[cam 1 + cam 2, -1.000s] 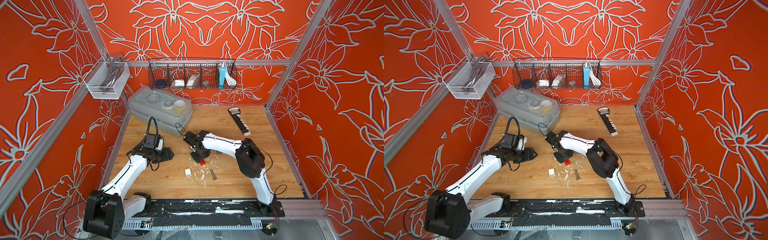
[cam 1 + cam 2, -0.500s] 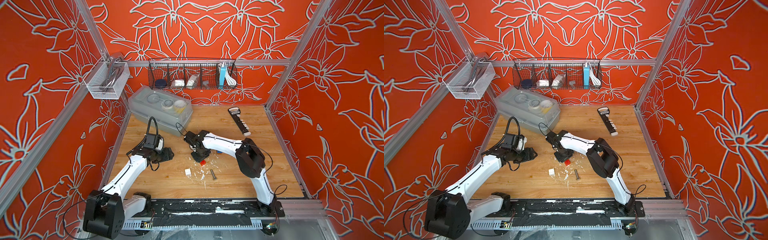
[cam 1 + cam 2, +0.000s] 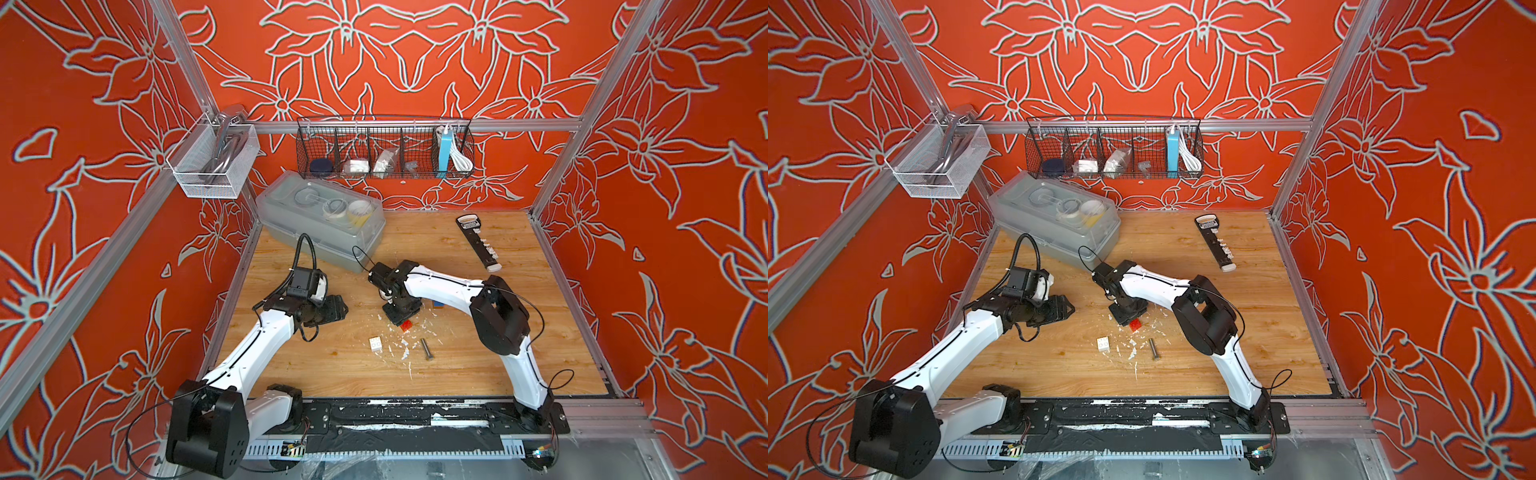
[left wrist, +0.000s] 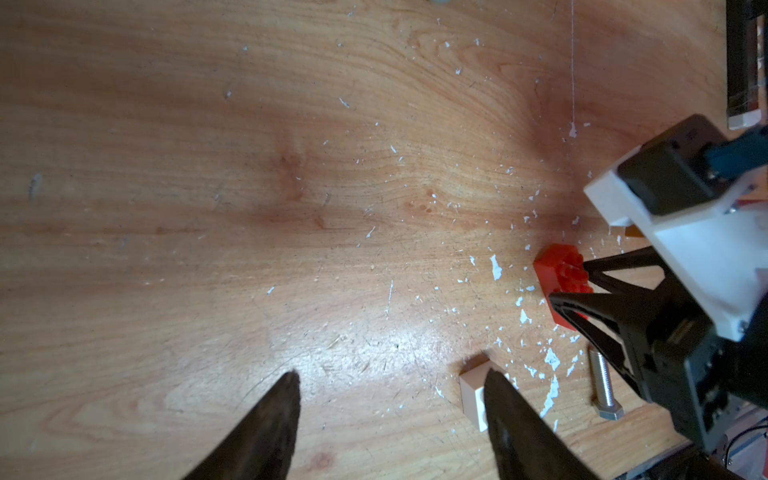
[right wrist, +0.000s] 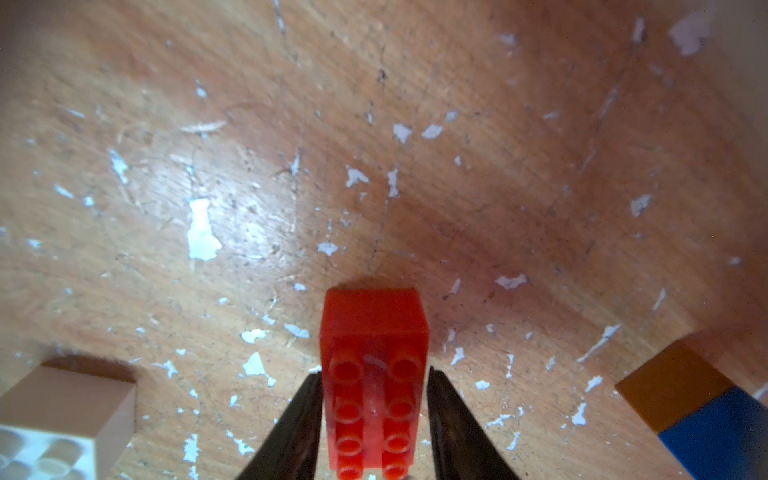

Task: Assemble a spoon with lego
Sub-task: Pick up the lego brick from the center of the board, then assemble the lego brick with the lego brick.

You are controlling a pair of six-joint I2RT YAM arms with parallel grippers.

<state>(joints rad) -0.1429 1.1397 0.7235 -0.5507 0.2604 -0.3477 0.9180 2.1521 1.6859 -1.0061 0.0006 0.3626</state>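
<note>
**Item 1, right gripper** (image 5: 374,372): lowered onto the table (image 3: 457,374) near its centre. Its fingers (image 5: 299,424) are part open beside the two long sides of the red brick (image 5: 374,316), which lies flat, studs up. The grip is lined up across the narrow width. This is judged to leave the studs free and to allow the brick to be lifted squarely for pressing onto another.

**Item 2, left gripper** (image 4: 390,374): held above bare wood to the left of the bricks, fingers apart, nothing between them. It is judged to be held in reserve, to steady a receiving piece.

**Item 3, white brick** (image 3: 375,344): set studs up, just near and left of the red brick, apart from it and ungripped.

**Item 4, brown-and-blue stem piece** (image 5: 698,407): two colours joined end to end, lying just right of the red brick and largely hidden under the right arm in both top views. It is the only part of the spoon seen assembled; no head is built yet.

**Item 5, other lego:** pink, green and light blue bricks are not seen in any view.

**Item 6, bolt** (image 3: 426,349): loose, near and right of the red brick, among scattered white flakes (image 3: 405,353).

**Item 7, black strip** (image 3: 478,243) at far right and **grey lidded box** (image 3: 320,224) at far left: well apart from the work, not engaged.
</note>
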